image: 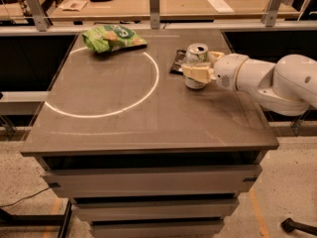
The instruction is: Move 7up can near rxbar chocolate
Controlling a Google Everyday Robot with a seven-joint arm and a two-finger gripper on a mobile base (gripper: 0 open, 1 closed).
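Note:
The 7up can [196,58], silver-white with an open silver top, stands upright on the right half of the grey table [148,123]. My gripper [198,67] reaches in from the right on a white arm and is shut on the can, with one pale finger [197,74] across its front. The rxbar chocolate [177,62], a flat dark wrapper, lies on the table just left of and behind the can, partly hidden by it. I cannot tell whether the can's base touches the table.
A wide green snack bag [113,37] lies at the table's back left. A white circle line [148,90] is marked on the tabletop. Wooden benches with metal posts [154,4] stand behind the table. The table's right edge is under my arm.

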